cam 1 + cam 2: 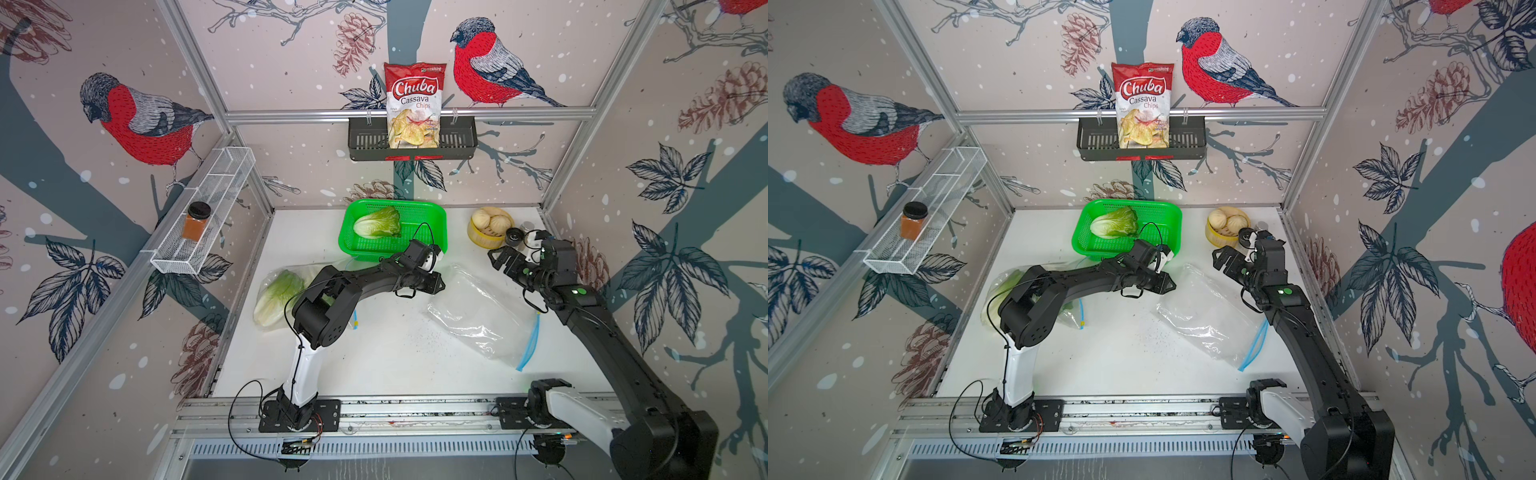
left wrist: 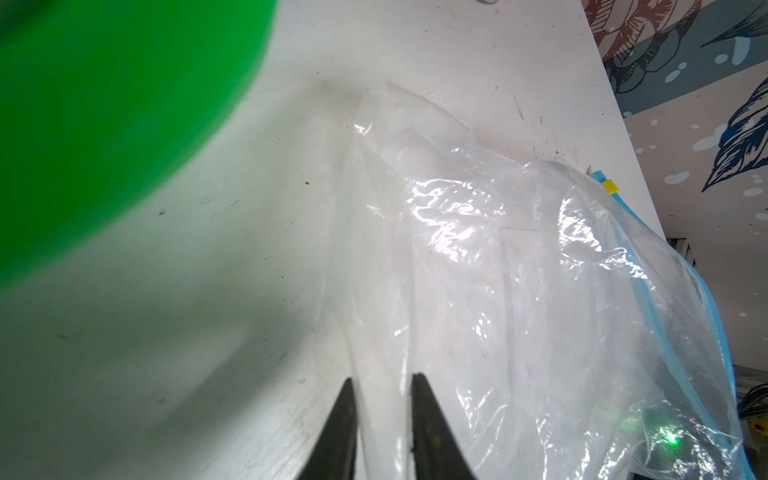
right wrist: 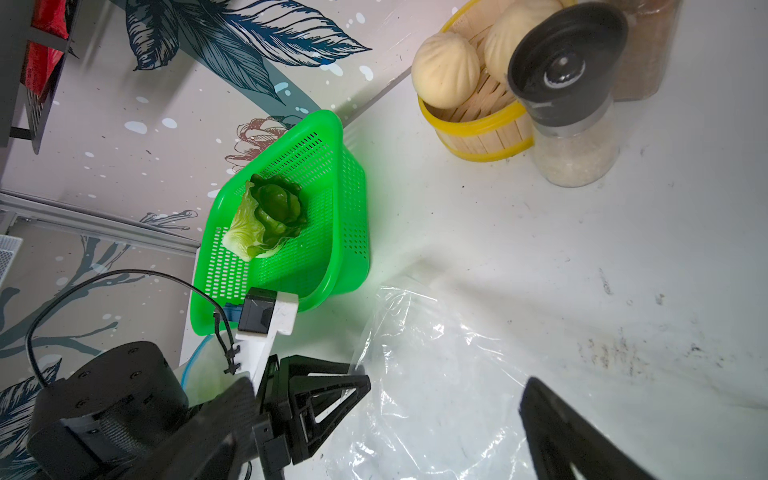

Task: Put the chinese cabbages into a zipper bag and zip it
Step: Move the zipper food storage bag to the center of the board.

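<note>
Now we are pinching, in our left claw [image 3: 362, 382], the closed end of the bag [image 1: 478, 307], whose length is running off to the zipper [image 1: 530, 343] beside our right arm, right claw [image 1: 498, 255] gaping.

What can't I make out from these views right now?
- Bagged cabbage: left arm covers it in both top views; head count unclear.
- Left tool: grip on the empty zipper bag unclear; clear film, and the wrist view's edge cuts the tool off.
- Green basket: blurred in left wrist view.
- Zipper strip: too thin to tell if sealed.
</note>
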`<state>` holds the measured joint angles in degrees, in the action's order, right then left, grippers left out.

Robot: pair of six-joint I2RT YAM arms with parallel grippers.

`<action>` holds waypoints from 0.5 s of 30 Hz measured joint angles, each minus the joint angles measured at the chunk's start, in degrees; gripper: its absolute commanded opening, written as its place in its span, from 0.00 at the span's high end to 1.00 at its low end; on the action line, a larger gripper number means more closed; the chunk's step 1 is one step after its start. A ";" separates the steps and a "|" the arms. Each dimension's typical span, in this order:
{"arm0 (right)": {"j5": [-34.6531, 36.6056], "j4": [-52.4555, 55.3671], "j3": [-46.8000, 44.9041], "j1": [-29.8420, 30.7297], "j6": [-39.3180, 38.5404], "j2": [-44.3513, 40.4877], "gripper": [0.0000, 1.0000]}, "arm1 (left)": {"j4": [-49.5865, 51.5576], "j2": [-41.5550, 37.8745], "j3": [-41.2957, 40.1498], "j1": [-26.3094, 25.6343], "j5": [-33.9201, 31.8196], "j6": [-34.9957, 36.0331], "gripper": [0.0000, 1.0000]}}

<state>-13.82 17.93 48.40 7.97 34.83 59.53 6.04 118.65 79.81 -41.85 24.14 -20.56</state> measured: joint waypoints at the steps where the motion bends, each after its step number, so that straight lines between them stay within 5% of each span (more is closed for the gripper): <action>1: -0.02 -0.17 0.00 0.00 0.00 -0.02 0.00 | -0.13 0.11 0.00 0.00 -0.04 -0.02 0.90; 3: -0.02 -0.96 0.00 0.00 -0.02 -0.02 0.00 | -0.13 0.17 0.00 0.00 -0.24 -0.09 1.00; 15: -1.92 -2.23 1.75 0.22 -0.37 4.24 0.00 | 1.60 -11.43 -9.88 0.79 -3.56 -0.79 1.00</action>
<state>-15.75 15.70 50.15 8.19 34.46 63.77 7.64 107.22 69.93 -41.06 20.58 -21.34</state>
